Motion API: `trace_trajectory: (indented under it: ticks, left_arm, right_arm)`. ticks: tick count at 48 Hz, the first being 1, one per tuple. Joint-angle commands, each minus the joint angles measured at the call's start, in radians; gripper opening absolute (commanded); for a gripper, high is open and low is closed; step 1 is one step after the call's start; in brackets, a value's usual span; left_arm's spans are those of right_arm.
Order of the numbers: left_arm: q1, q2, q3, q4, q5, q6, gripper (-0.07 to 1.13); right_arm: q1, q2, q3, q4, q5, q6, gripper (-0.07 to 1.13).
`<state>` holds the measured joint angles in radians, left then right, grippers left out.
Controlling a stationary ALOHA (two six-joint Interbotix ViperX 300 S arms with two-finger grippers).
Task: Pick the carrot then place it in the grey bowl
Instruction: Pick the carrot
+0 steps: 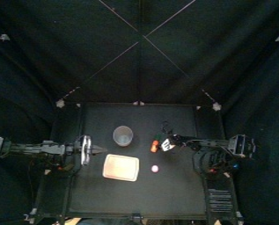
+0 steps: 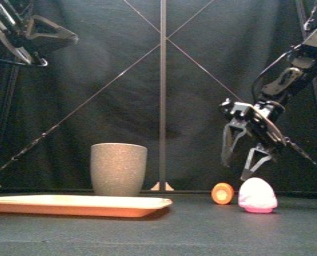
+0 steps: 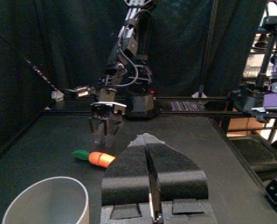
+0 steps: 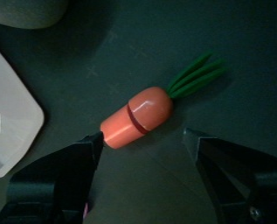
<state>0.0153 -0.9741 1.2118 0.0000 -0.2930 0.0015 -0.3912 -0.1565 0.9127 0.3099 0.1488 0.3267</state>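
Note:
An orange carrot [image 2: 224, 193] with green leaves lies on the black table, right of the tall grey speckled cup [image 2: 118, 168]. My right gripper [image 2: 248, 152] hangs open just above the carrot, apart from it. In the right wrist view the carrot [image 4: 144, 116] lies between and ahead of the spread jaws, with nothing held. My left gripper [image 3: 152, 179] rests shut and empty at the table's left, near the grey cup [image 3: 53, 201]; from there I see the carrot [image 3: 96, 158] under the right gripper [image 3: 106, 131].
A flat pink tray [image 2: 78, 205] lies in front of the grey cup, at the left. A pink and white toy [image 2: 257, 195] stands close to the carrot, nearer the front edge. The tray's edge [image 4: 6, 105] shows beside the carrot.

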Motion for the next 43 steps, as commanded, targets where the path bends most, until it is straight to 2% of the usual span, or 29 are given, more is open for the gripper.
trace_trajectory:
  ticks: [1,10,32,39,43]
  left_arm:
    - [0.0,0.0,-0.015,0.0,-0.005,0.002,-0.03]
    - [0.0,0.002,-0.014,0.0,-0.005,0.002,-0.03]
    - [0.0,0.002,-0.012,-0.002,-0.005,0.002,-0.03]
    - [0.0,0.0,-0.011,0.0,-0.005,0.002,-0.03]
    - [0.0,0.0,-0.012,-0.002,-0.005,0.0,-0.03]
  right_arm:
    - [0.0,0.029,-0.051,-0.002,0.015,0.012,1.04]
    - [0.02,0.106,-0.109,-0.003,0.038,0.041,1.04]
    - [0.071,0.222,-0.17,-0.032,0.083,0.043,1.01]
    - [0.075,0.242,-0.183,-0.035,0.094,0.043,0.88]
    - [0.078,0.253,-0.19,-0.035,0.101,0.043,0.73]
